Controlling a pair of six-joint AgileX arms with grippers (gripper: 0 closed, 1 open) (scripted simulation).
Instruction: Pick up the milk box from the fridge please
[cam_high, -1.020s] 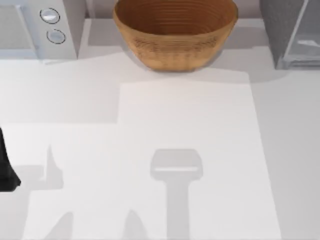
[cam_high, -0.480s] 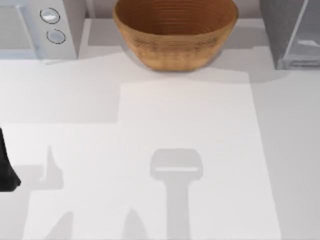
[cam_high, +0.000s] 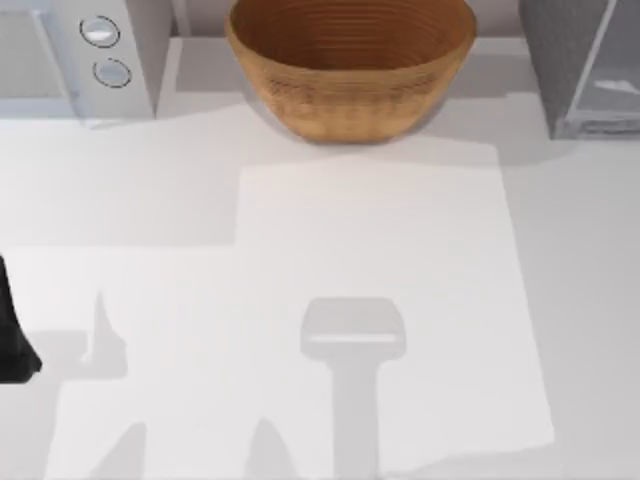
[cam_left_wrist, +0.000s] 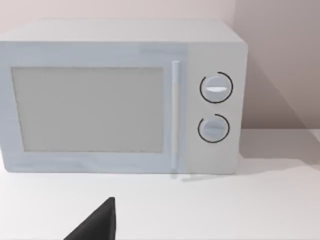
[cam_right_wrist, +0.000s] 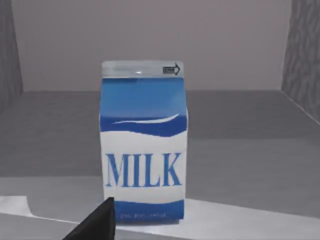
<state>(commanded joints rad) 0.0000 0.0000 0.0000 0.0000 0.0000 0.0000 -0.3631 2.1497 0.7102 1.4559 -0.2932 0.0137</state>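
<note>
Left of the woven, ribbed basket (cam_high: 350, 65) stands a smooth white microwave (cam_high: 75, 55) with two round knobs. The left arm (cam_high: 12, 335) sits parked well short of the microwave at the table's (cam_high: 380, 250) left edge; whether its jaws are open or closed cannot be told. Right of the basket stands the dark grey, boxy fridge (cam_high: 580, 65) with a glassy door panel. The right wrist view shows the milk box (cam_right_wrist: 143, 142), a gable-topped blue-and-white carton, upright on the fridge's grey floor. A dark fingertip (cam_right_wrist: 97, 222) of the right gripper shows just before the carton; its jaws' state cannot be told.
</note>
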